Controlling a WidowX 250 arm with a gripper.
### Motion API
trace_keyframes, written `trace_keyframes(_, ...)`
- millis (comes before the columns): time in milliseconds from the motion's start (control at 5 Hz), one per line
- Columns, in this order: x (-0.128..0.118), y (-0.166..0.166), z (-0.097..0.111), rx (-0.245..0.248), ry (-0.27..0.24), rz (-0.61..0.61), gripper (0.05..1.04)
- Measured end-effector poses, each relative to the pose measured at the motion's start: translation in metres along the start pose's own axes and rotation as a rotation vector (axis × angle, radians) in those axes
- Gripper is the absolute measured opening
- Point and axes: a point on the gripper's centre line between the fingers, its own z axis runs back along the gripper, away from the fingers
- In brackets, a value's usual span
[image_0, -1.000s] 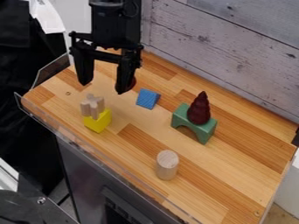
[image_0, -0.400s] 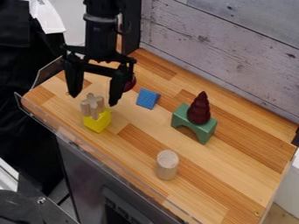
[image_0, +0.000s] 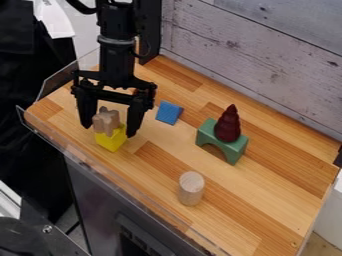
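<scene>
Two parted fingers of the black pincer (image_0: 109, 130) stand left and right of the pale wooden cross-shaped block (image_0: 106, 122), perched on a yellow block (image_0: 111, 140), near left on the tabletop (image_0: 260, 197).

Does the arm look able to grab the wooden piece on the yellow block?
Likely yes: the open hand appears to straddle the wooden piece, with nothing visibly between; exact depth unclear.

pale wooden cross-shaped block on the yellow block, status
Black two-finger hand open, fingers either side of cross-shaped block. Not gripped; sits atop yellow block. Nearby blue wedge block off to picture right, apart from both.
</scene>
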Motion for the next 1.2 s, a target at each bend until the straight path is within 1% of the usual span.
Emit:
trace_keyframes(200, 0.001, 0.001, -0.004, -0.004, 0.014, 0.003, 0.686)
trace_keyframes(400, 0.003, 0.001, -0.004, -0.015, 0.004, 0.007, 0.464)
trace_keyframes(600, 0.002, 0.001, -0.004, -0.016, 0.009, 0.008, 0.462)
trace_keyframes(800, -0.001, -0.002, -0.002, -0.005, 0.025, -0.012, 0.462)
trace_keyframes(1200, -0.007, -0.019, 0.036, 0.053, -0.072, -0.073, 0.462)
